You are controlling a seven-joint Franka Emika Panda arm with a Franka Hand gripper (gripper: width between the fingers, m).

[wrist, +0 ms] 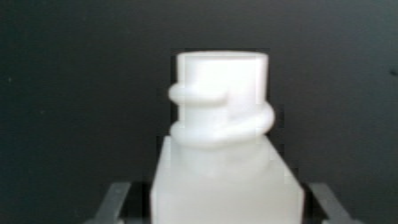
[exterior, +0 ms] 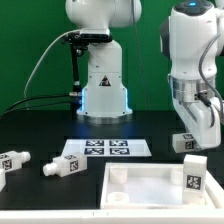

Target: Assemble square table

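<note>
The white square table top (exterior: 140, 178), a slab with a raised rim, lies at the front of the black table. My gripper (exterior: 197, 152) hangs over the black table behind the slab, on the exterior view's right, shut on a white table leg (exterior: 193, 175) that bears a black-and-white tag. The leg's lower end is over the bare table; whether it touches I cannot tell. In the wrist view that leg (wrist: 217, 150) fills the middle, its threaded round end pointing away, with a grey finger of my gripper (wrist: 217, 205) on each side. Two more legs (exterior: 12, 160) (exterior: 60, 167) lie on the exterior view's left. A third (exterior: 183, 143) stands in front of my gripper.
The marker board (exterior: 105, 150) lies flat behind the slab, mid-table. The white robot base (exterior: 102, 88) stands at the back centre with cables running to the exterior view's left. A green wall closes the background.
</note>
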